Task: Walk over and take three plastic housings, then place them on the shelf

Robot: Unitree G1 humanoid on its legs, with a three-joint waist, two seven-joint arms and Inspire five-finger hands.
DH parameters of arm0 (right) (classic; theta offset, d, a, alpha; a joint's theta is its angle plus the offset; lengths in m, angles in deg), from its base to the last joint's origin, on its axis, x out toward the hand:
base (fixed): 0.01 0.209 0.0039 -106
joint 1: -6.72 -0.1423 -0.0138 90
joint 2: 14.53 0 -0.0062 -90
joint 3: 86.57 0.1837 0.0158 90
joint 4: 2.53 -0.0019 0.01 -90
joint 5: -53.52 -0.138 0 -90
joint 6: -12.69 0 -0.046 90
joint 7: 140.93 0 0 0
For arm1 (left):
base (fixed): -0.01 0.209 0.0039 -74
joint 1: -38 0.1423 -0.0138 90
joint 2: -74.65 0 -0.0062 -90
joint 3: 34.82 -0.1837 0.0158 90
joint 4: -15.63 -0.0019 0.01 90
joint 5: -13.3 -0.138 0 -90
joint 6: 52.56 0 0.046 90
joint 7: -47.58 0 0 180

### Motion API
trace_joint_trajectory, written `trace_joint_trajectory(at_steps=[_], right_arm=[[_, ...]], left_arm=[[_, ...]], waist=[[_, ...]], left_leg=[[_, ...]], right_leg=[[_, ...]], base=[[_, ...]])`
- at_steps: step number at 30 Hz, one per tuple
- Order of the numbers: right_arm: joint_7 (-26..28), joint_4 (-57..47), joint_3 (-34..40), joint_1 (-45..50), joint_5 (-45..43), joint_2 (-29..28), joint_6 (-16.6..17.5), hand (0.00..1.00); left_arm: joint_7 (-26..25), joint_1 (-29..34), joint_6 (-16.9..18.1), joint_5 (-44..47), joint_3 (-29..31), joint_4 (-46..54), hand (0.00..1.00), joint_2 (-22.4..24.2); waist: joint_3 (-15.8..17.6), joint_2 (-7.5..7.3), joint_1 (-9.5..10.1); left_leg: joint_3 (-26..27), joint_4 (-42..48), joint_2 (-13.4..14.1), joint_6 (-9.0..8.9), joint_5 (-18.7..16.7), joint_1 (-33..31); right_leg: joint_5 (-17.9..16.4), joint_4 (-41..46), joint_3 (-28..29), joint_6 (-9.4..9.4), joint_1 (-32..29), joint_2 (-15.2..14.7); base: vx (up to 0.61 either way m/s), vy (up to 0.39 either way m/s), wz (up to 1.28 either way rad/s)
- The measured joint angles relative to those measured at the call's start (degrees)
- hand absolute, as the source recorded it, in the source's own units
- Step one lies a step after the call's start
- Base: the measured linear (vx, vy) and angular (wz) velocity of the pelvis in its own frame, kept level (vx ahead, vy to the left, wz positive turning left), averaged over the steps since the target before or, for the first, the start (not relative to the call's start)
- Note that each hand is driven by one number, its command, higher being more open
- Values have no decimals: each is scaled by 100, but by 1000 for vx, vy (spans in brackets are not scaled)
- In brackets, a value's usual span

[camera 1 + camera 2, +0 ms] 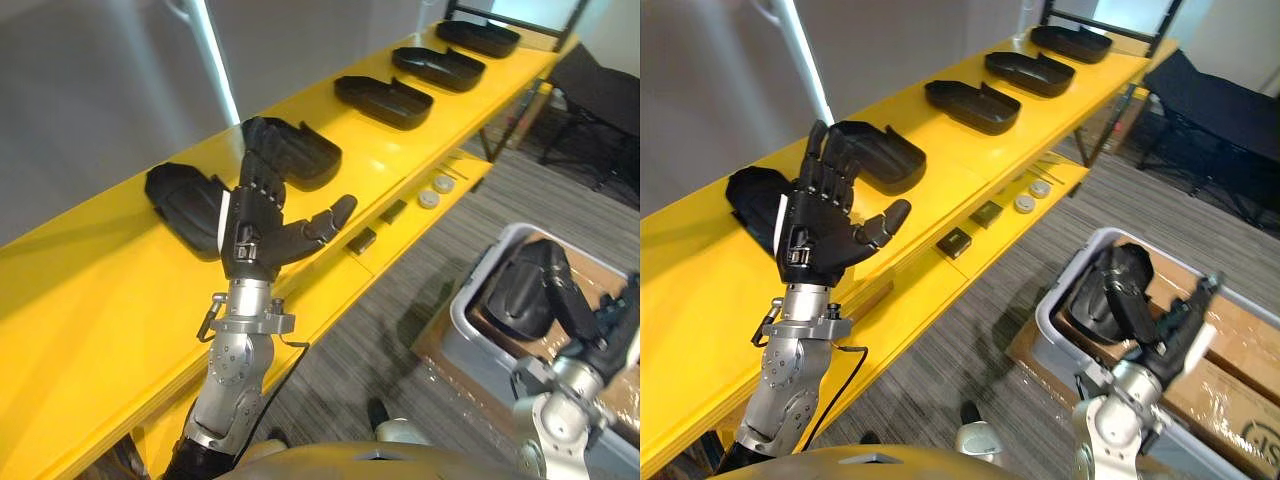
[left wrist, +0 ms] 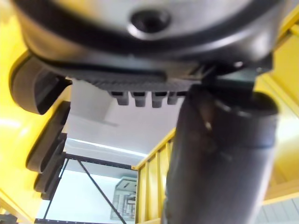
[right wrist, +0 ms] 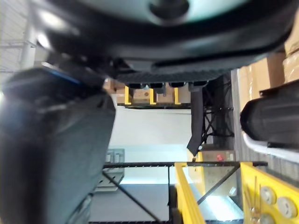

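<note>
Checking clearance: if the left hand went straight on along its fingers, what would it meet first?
Probably the black housing by the left hand's fingertips on the shelf, else the grey wall; depth unclear.

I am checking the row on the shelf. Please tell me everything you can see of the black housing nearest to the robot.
The nearest housing is a black, matte plastic shell with rounded edges, lying flat on the yellow shelf, first in a row of five. The open left hand stands in front of it and hides part of it; whether they touch cannot be told.
</note>
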Motion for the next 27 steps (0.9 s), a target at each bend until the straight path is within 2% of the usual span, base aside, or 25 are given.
trace_joint_trajectory(at_steps=[1,3,6,11,13,14,15,16,17,18,19,21,22,24,25,26,27], right_arm=[[38,244,-271,-264,10,107,3,100],[140,779,-526,-488,152,117,5,100],[238,1314,-629,-460,226,19,-18,100],[290,1445,-480,314,126,-435,-27,100],[593,1444,-427,621,-58,-515,-16,100],[794,1456,-411,763,-77,-511,-16,100],[1009,1462,-446,751,-122,-491,-11,100],[1119,1484,-569,575,-192,-419,10,100],[1101,1506,-686,437,-193,-338,10,100],[1064,1569,-899,163,-191,-195,7,100],[1056,1602,-1266,-270,-187,-79,11,100],[1075,1602,-1544,-564,-230,-84,12,100],[1092,1602,-1791,-792,-215,-134,12,100],[1073,1603,-2012,-946,51,-241,2,100],[1007,1640,-2113,-939,229,-341,-79,100],[959,1651,-2146,-908,223,-374,-120,100],[874,1679,-2183,-812,198,-425,-172,100]], left_arm=[[-25,134,-4,1,159,83,100,25],[-16,228,2,1,310,136,100,33],[37,402,114,6,473,135,100,94],[321,901,325,70,628,135,100,134],[361,1075,418,47,592,134,100,131],[291,1097,432,-10,532,135,100,112],[173,1065,437,-12,514,135,100,67],[55,1010,430,-2,552,130,100,25],[3,988,414,-2,576,111,100,1],[-134,1004,384,-2,590,104,100,0],[-348,1010,355,-4,657,100,100,8],[-475,1012,349,-5,715,100,100,10],[-536,1011,348,-1,774,100,100,8],[-594,1018,349,0,847,98,100,6],[-611,1114,350,20,841,88,100,14],[-610,1150,349,28,821,79,100,10],[-606,1216,356,23,759,70,100,-2]], waist=[[17,79,70],[64,180,202],[233,154,381],[362,47,340],[459,-35,341],[519,-85,301],[565,-156,312],[640,-106,342],[672,-90,350],[680,-77,361],[779,90,455],[807,112,570],[831,65,673],[868,-54,798],[842,-188,840],[818,-252,822],[722,-476,824]], left_leg=[[-89,434,53,47,-293,-122],[-18,898,128,95,-561,-308],[-26,1138,107,143,-658,-423],[-34,1069,-14,156,-662,-174],[142,945,-27,221,-690,103],[262,970,-7,281,-722,144],[414,1043,39,358,-745,91],[684,1132,236,433,-735,-32],[786,1175,320,434,-732,-72],[966,1229,510,414,-713,-97],[1219,1247,847,349,-634,-80],[1361,1241,1067,270,-552,-96],[1450,1201,1237,199,-487,-141],[1453,1080,1380,53,-334,-236],[1361,926,1431,-160,-197,-303],[1295,864,1434,-277,-146,-345],[1155,773,1389,-508,-21,-436]], right_leg=[[32,2,152,-4,-9,106],[61,-10,251,36,-33,164],[100,-6,247,100,-35,127],[128,225,213,140,-34,117],[194,320,-62,170,-32,136],[382,281,-329,135,-56,161],[710,105,-500,213,-124,164],[987,-143,-657,440,-200,160],[839,190,-936,282,-321,148],[462,895,-1339,-77,-528,127],[61,1663,-1926,-135,-673,-92],[-108,2023,-2247,-280,-659,-387],[-176,2285,-2441,-385,-636,-740],[-211,2556,-2593,-441,-537,-1197],[-214,2595,-2708,-472,-376,-1501],[-175,2544,-2757,-479,-283,-1582],[-2,2235,-2832,-366,-123,-1620]], base=[[-57,120,-69],[-54,137,-38],[-32,129,-1],[46,82,-27],[-26,19,-83],[-143,14,-93],[-265,4,-123],[-273,-5,-117],[-245,-10,-105],[-234,20,-111],[-206,15,-109],[-188,-62,-80],[-160,-177,-61],[-100,-318,-35],[-45,-443,-4],[-21,-475,5],[31,-366,7]])
